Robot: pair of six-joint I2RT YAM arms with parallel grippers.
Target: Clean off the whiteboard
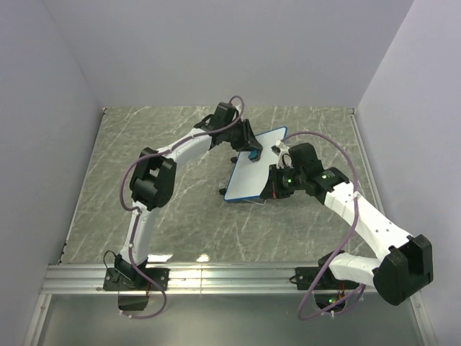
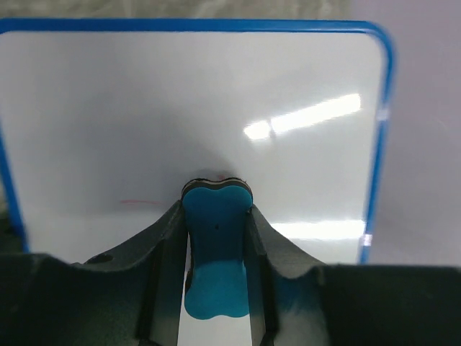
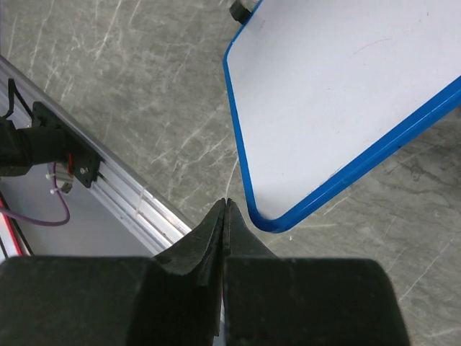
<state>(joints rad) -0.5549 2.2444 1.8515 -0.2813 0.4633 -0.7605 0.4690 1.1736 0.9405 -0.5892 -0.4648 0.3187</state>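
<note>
The whiteboard, white with a thin blue frame, lies at mid-table with its surface turned toward the left wrist camera. A faint red line and a trace of red just above the eraser remain on it. My left gripper is shut on a blue eraser block whose far end presses on the board; from above the eraser sits near the board's far end. My right gripper is shut on nothing, its tips just beside the board's rounded corner, in the top view.
The marble-patterned tabletop surrounds the board. An aluminium rail runs along the near edge, with the left arm's base and purple cable on it. A black foot of the board shows at one corner. Walls close in on three sides.
</note>
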